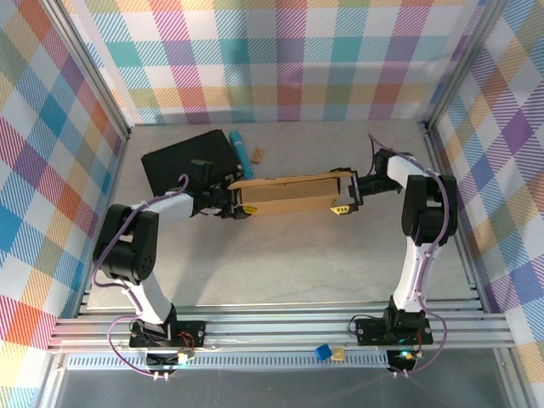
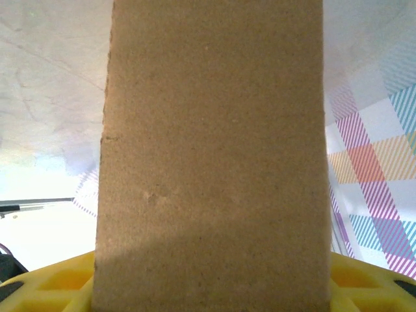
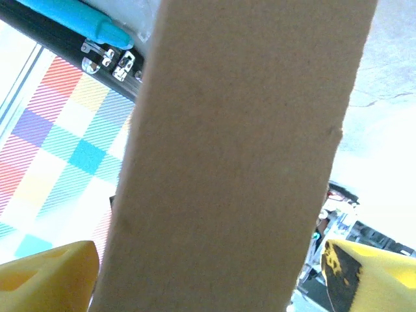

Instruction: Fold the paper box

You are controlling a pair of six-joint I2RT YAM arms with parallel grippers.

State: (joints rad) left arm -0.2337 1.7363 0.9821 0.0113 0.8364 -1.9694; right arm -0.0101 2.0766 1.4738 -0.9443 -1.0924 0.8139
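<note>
The cardboard box point(image 1: 287, 194) blocks the whole gap between the jaws of the left gripper point(image 1: 231, 202). On the far side of those jaws, a black case point(image 1: 183, 163) and a blue pen point(image 1: 240, 148) crowd the way. The box also stands between the jaws of the right gripper point(image 1: 344, 197), leaving a sliver of room beside one finger point(image 3: 367, 276). On the near side of both sets of jaws, the table point(image 1: 280, 263) gives open passage.

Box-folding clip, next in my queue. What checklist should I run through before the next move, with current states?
1. Both ends of the paper box covered: ok, left hand at its left end, right hand at its right end.
2. Jaws of right hand open: ok, a gap shows beside the cardboard.
3. Grip of left hand on box: ok.
4. Box clear of black case: cannot tell, its corner lies close.
5. Box clear of teal pen: ok.
</note>
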